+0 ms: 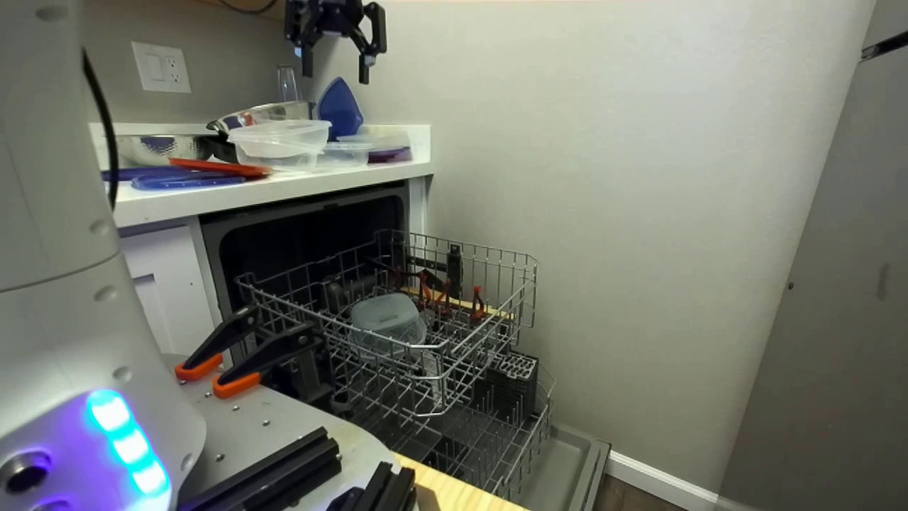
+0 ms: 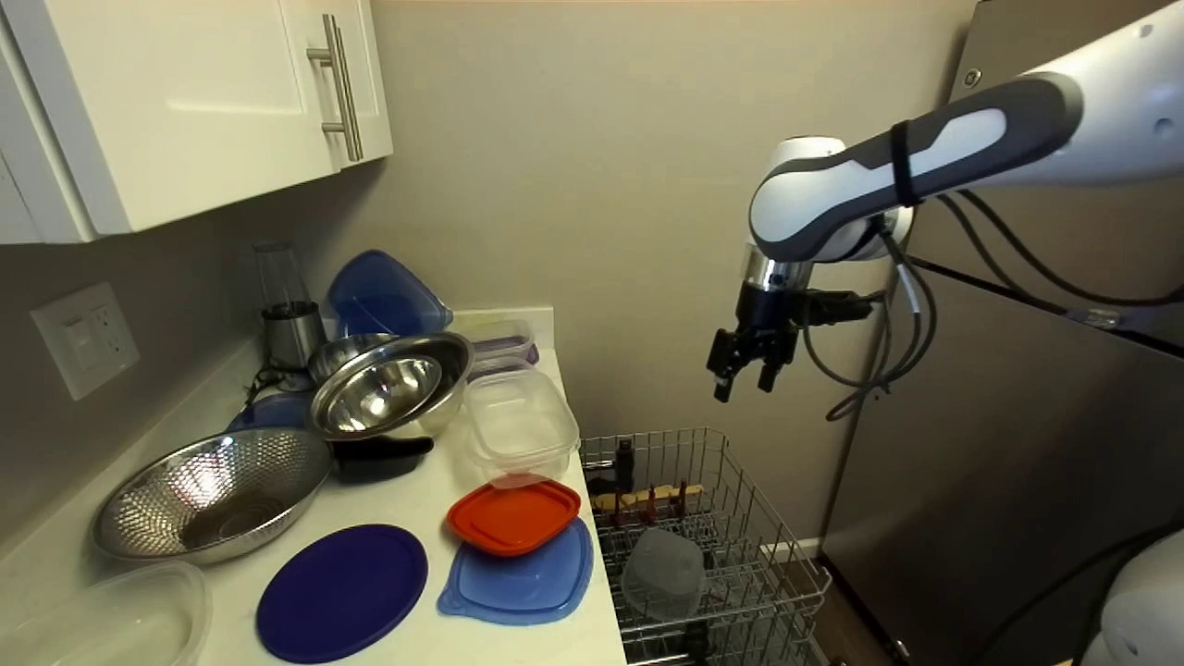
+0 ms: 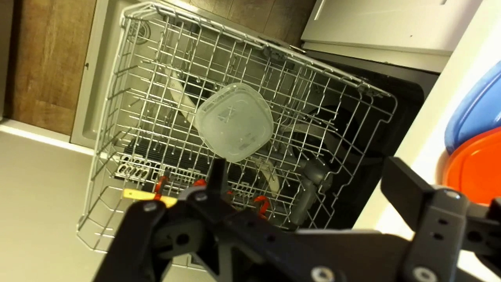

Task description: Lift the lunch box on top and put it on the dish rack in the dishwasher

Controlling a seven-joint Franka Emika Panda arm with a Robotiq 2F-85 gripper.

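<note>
On the white counter, translucent lunch boxes are stacked; the top one (image 1: 280,131) shows in both exterior views (image 2: 520,416). Another translucent tub (image 3: 235,122) lies bottom up in the silver-grey wire dish rack (image 3: 266,44); this tub also shows in both exterior views (image 1: 386,316) (image 2: 664,573). The rack (image 1: 418,345) is slid out of the dishwasher (image 1: 284,245), with its dark cavity behind. My gripper (image 2: 745,381) is open and empty, high above the rack and apart from both tubs. Its spread fingers show in the wrist view (image 3: 305,172) and in an exterior view (image 1: 336,71).
A red lid (image 2: 514,516) and blue lids (image 2: 527,578) lie on the counter beside the stack. Metal bowls (image 2: 384,393), a colander (image 2: 217,499) and a blue container (image 2: 384,296) stand behind. A white cabinet (image 2: 203,92) overhangs the counter. A lower rack (image 1: 489,440) sits below.
</note>
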